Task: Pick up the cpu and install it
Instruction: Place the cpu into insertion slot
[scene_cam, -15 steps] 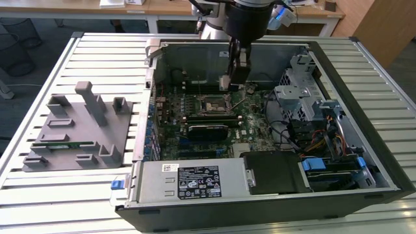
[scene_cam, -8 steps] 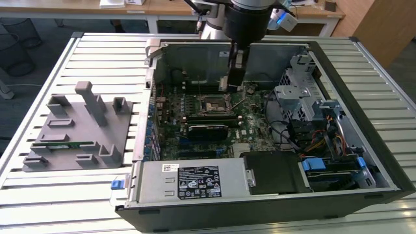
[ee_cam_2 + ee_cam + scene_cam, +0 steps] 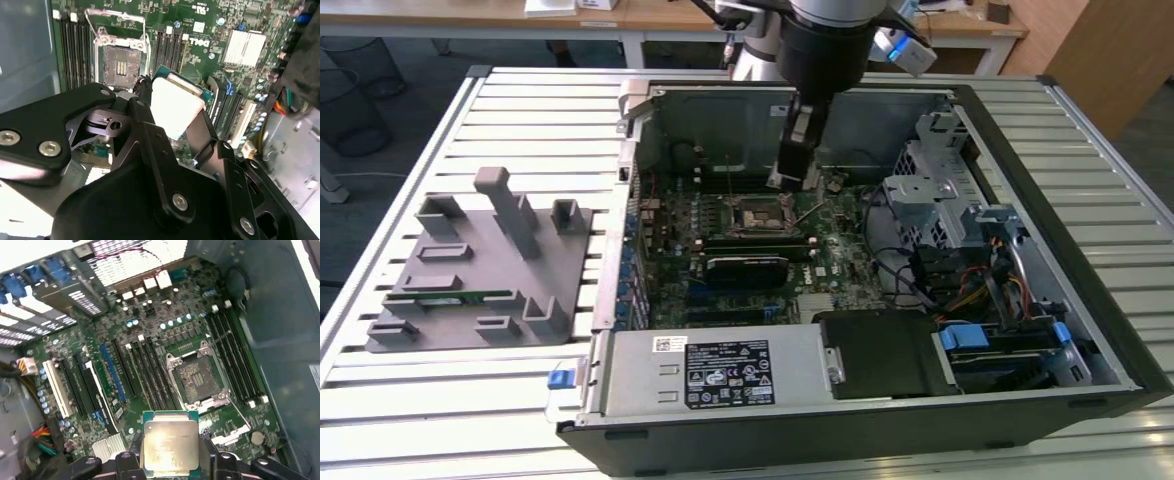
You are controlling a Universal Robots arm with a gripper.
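While in hand (image 3: 169, 463), cpu (image 3: 169, 446) near socket (image 3: 197, 380).

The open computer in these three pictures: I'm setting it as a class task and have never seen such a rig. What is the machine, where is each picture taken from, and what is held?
The machine is one robot arm with a gripper, which hangs inside an open computer case on a slatted metal table. The exterior view comes from a camera off the arm; both wrist views come from cameras riding on it. The gripper is shut on the cpu, a flat silver chip, above the green circuit board near the empty socket. On the exterior view's left, a grey holder carries a green memory stick.
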